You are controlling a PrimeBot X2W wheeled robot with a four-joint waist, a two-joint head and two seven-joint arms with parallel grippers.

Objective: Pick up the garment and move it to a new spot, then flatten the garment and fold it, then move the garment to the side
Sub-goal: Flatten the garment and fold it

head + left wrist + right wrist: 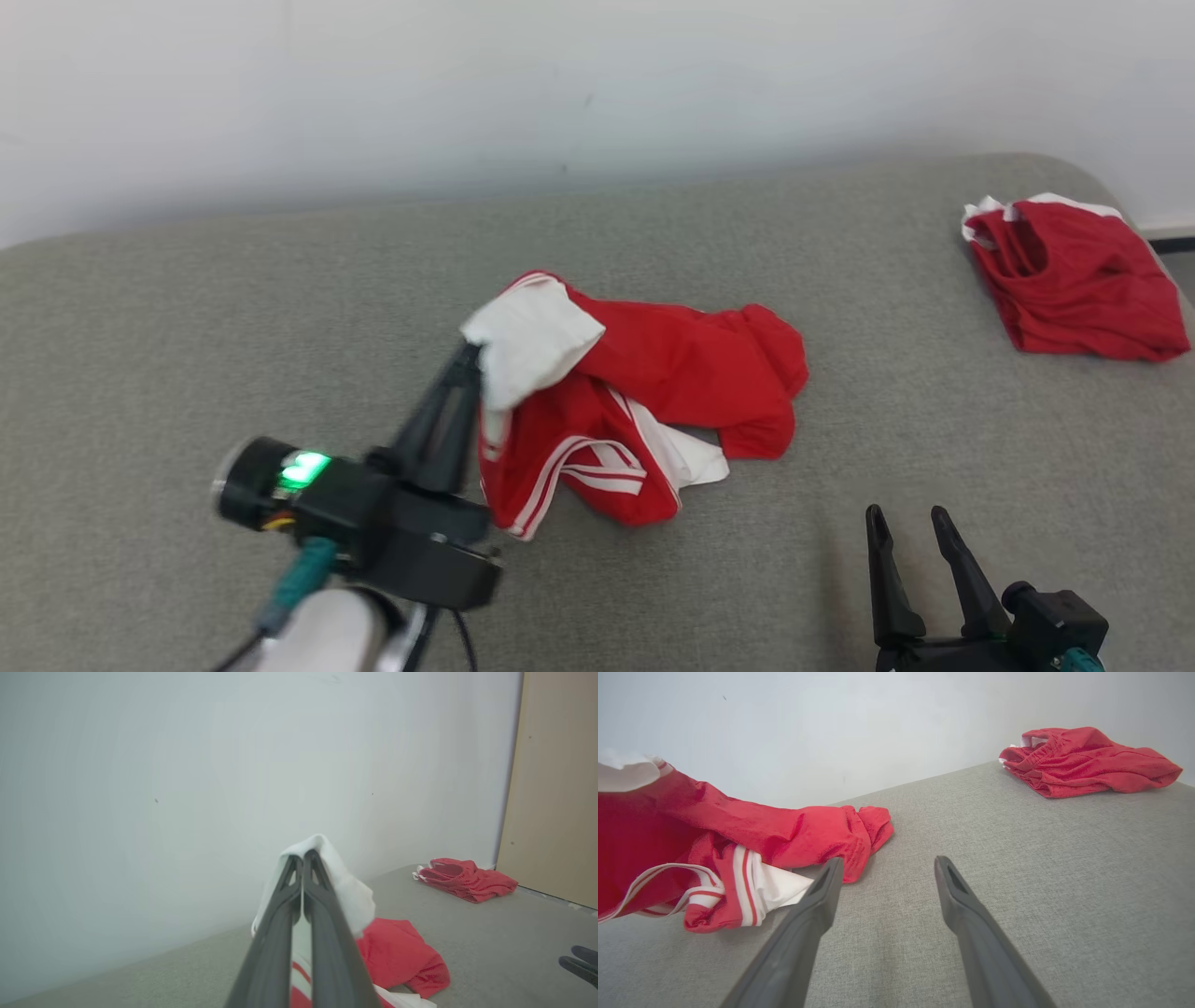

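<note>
Centrally, the red-and-white garment (672, 364) lies crumpled in the middle of the grey fabric-covered counter (187, 327), its striped hem toward the robot and a red leg trailing to the right. The left pincer (470, 359) reaches in from the lower left with its fingers pressed together, pinching the garment's white panel. In the left wrist view the white cloth drapes over the closed fingertips of that pincer (302, 856), raised above the red bulk of the garment (397, 952), which rests on the counter. The right pincer (906, 511) stands spread and holds nothing. It is low at the right, near the garment (794, 835) but apart from it. A second red garment (1074, 280) lies folded at the far right corner, well apart, below the pale wall (560, 84).
</note>
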